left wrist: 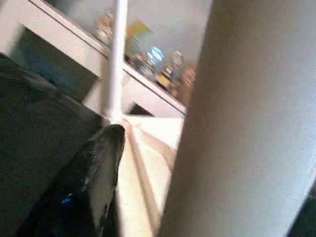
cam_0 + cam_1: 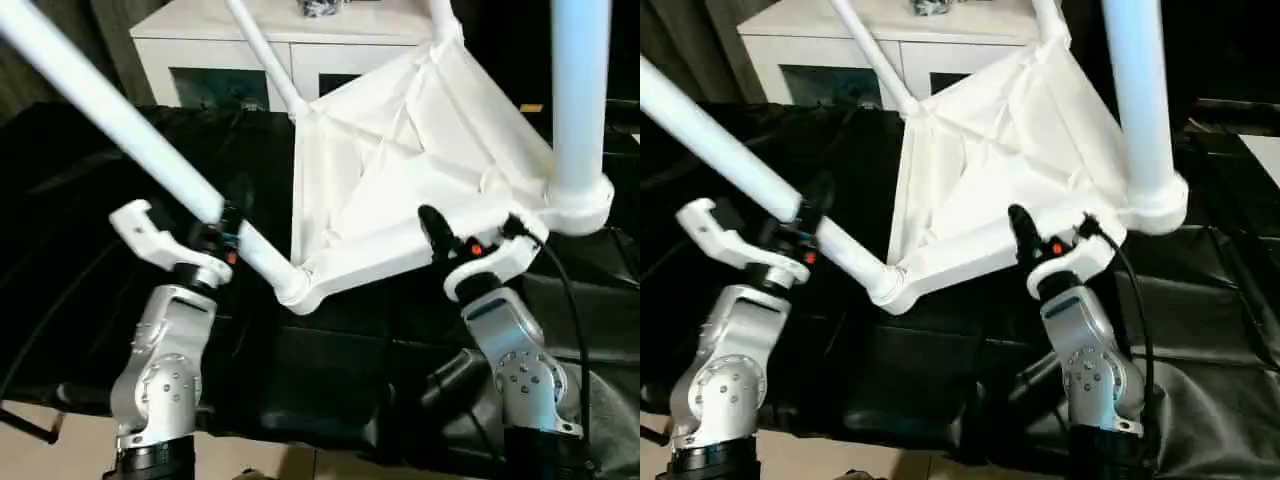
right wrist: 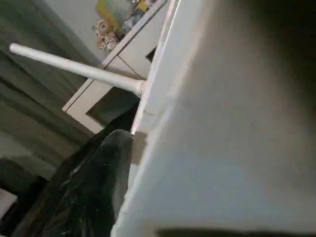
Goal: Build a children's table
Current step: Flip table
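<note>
white ribbed plastic tabletop (image 2: 400,170) tipped up, legs in | left pincer (image 2: 215,215) clamps the long white tube leg (image 2: 120,120) near its corner socket | right pincer (image 2: 470,235) grips tabletop's edge

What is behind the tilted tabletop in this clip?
Behind the tabletop stands a white cabinet with glass doors, some small clutter on its top. The tabletop and the legs hide most of the cabinet's right half, so its contents there cannot be seen.

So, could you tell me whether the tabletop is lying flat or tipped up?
Tipped up: the tabletop stands steeply on edge, ribbed underside facing the camera, with legs pointing outward.
</note>
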